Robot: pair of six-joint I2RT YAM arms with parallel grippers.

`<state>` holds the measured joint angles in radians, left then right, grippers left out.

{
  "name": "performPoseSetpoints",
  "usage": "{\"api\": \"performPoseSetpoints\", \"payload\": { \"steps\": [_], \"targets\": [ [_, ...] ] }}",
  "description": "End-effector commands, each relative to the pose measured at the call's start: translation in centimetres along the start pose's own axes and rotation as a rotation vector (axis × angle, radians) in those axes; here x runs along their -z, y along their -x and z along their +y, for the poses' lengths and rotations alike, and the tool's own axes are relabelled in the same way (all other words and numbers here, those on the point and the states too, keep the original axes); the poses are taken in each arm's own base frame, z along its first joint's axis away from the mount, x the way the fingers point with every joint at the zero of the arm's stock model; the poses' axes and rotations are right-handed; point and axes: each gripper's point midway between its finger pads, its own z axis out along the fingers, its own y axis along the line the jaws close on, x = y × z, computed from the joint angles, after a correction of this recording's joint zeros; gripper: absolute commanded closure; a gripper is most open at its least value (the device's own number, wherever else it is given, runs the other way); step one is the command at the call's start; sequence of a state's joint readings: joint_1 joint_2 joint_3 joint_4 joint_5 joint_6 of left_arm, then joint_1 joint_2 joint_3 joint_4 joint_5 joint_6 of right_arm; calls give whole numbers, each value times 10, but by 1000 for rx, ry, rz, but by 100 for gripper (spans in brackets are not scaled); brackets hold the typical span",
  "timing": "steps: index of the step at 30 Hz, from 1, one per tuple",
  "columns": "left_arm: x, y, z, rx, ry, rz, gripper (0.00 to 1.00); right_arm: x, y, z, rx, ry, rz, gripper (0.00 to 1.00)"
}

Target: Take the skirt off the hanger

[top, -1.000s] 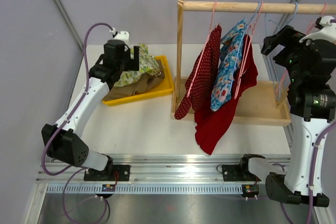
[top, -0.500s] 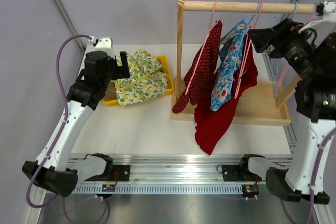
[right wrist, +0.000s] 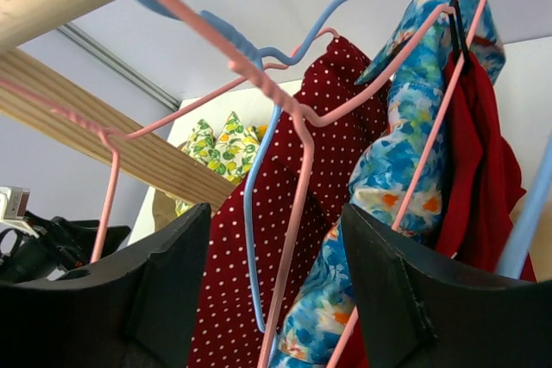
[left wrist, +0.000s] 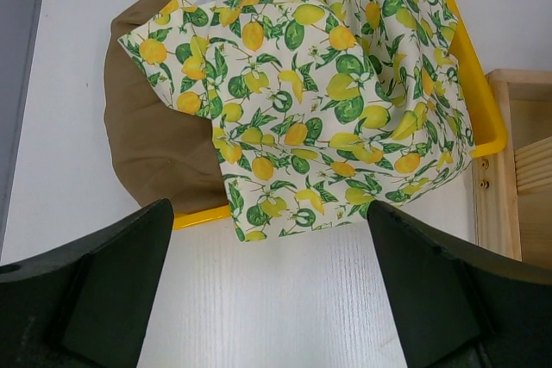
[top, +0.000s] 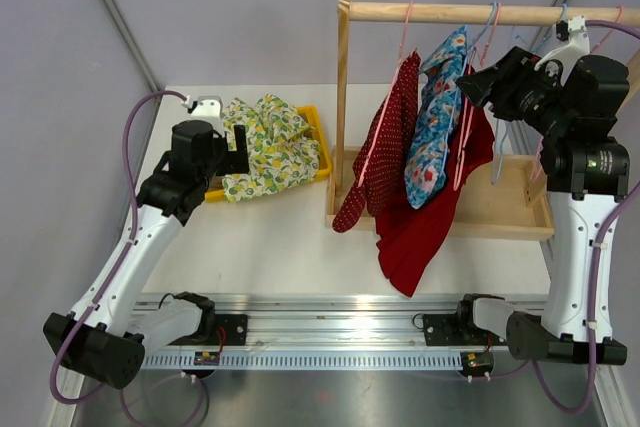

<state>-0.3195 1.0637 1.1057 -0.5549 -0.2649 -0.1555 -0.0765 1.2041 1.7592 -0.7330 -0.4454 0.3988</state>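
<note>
Three skirts hang on wire hangers from the wooden rod (top: 450, 13): a red polka-dot skirt (top: 385, 147), a blue floral skirt (top: 435, 127) and a plain red skirt (top: 420, 232). My right gripper (top: 478, 82) is high up at the hangers, to the right of the floral skirt. In the right wrist view its jaws (right wrist: 276, 299) stand apart, with a pink hanger wire (right wrist: 292, 213) and a blue hanger wire (right wrist: 247, 218) running between them, neither pinched. My left gripper (top: 240, 147) hangs open over the table, just short of the yellow tray (top: 322, 152), holding nothing.
A lemon-print garment (left wrist: 328, 84) lies over a brown one (left wrist: 155, 144) in the yellow tray (left wrist: 479, 84) and spills over its near rim. The rack's upright post (top: 342, 97) and wooden base (top: 500, 207) stand to the right of the tray.
The left arm drew back from the lemon-print garment over the tray with jaws open. The right gripper swung left to the hangers and its jaws have narrowed.
</note>
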Motion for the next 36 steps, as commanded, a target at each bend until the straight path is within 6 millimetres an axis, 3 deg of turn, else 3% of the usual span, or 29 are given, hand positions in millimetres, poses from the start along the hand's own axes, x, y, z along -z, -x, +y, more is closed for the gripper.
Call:
{"api": "performPoseSetpoints", "payload": {
  "steps": [1,8,14,26,31,36],
  "targets": [
    [0,18,-7,20,-32,-61,1,17,12,14,36,17,-58,30],
    [2,18,-6,22,-33,-69,1,32,22,19,53,-4,-106,34],
    [3,17,-7,27,-40,-68,1,25,19,9,45,-37,-91,49],
    [4,17,-9,33,-54,-70,1,4,12,-7,26,-60,-64,59],
    [3,16,-11,37,-62,-67,1,-4,8,-10,10,-51,-48,69],
    [2,15,-13,38,-69,-63,1,-8,5,-12,6,-48,-36,92]
  ]
}}
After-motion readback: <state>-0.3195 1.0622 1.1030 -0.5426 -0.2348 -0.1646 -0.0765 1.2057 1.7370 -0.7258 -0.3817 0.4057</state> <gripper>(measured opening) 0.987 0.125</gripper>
